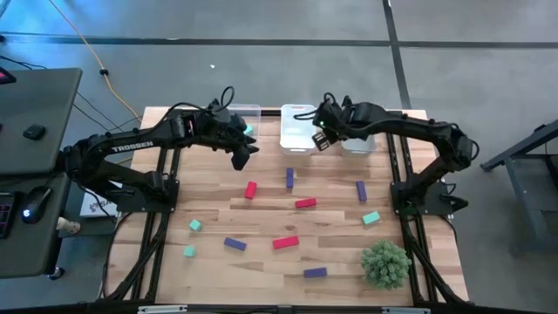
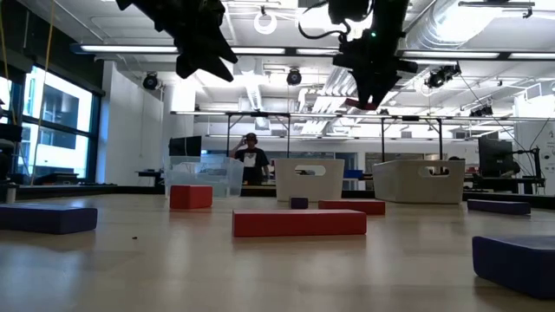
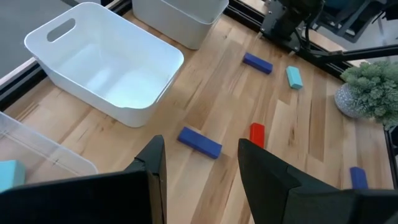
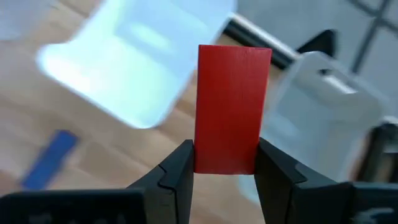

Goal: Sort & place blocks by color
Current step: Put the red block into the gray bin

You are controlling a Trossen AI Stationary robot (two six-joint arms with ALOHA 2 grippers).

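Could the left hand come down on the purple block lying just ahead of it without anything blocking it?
Probably yes. The left hand is open and empty above the table, and the purple block lies alone on bare wood, clear of the white bin beside it.

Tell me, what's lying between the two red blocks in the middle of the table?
A purple block stands between the red blocks and, slightly farther back, in the high view.

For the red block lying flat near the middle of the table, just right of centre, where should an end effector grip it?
Grip the red block across its narrow width at mid-length, coming straight down from above. It lies flat as a short bar with its long sides bare and no other block touching it, so fingers can likely drop either side of the long axis.
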